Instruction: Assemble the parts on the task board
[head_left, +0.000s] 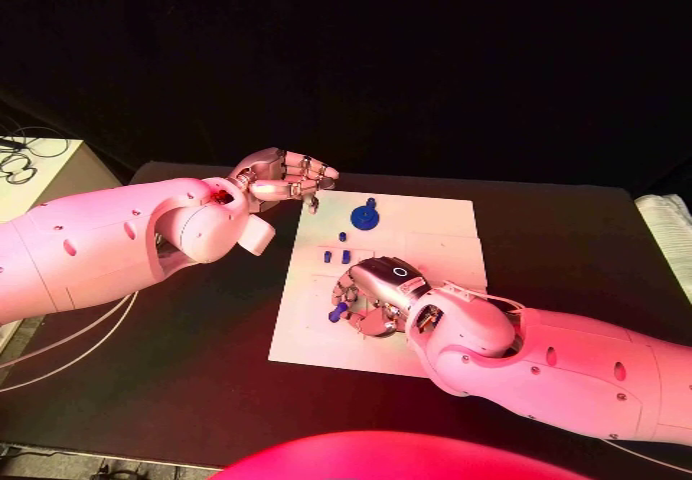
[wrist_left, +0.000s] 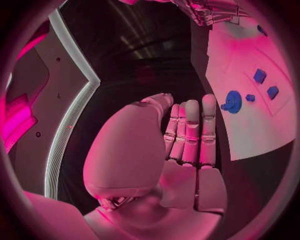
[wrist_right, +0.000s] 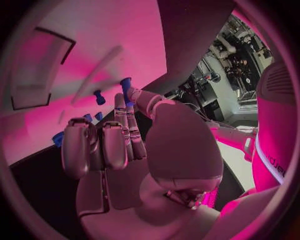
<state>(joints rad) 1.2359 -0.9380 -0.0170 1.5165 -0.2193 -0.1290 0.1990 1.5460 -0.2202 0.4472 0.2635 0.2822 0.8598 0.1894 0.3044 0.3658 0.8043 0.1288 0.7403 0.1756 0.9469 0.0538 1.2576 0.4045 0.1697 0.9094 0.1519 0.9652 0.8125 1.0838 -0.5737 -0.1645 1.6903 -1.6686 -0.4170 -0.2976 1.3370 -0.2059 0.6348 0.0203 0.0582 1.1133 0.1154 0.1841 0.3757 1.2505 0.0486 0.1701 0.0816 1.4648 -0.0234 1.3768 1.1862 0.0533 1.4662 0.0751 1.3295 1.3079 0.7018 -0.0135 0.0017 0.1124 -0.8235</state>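
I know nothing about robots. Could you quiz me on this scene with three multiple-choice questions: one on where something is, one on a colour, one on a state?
1. Which hand is over the white task board?
A. the left hand
B. the right hand
C. neither

2. What colour are the small parts on the board?
A. yellow
B. green
C. blue

3. What is the left hand doing?
A. holding nothing
B. lifting the board
C. gripping a cable

Answers:
1. B: the right hand hangs over the board's near half, while the left hand is by its far corner.
2. C: the round part and the small pieces near it are blue.
3. A: the left wrist view shows its fingers and palm bare.
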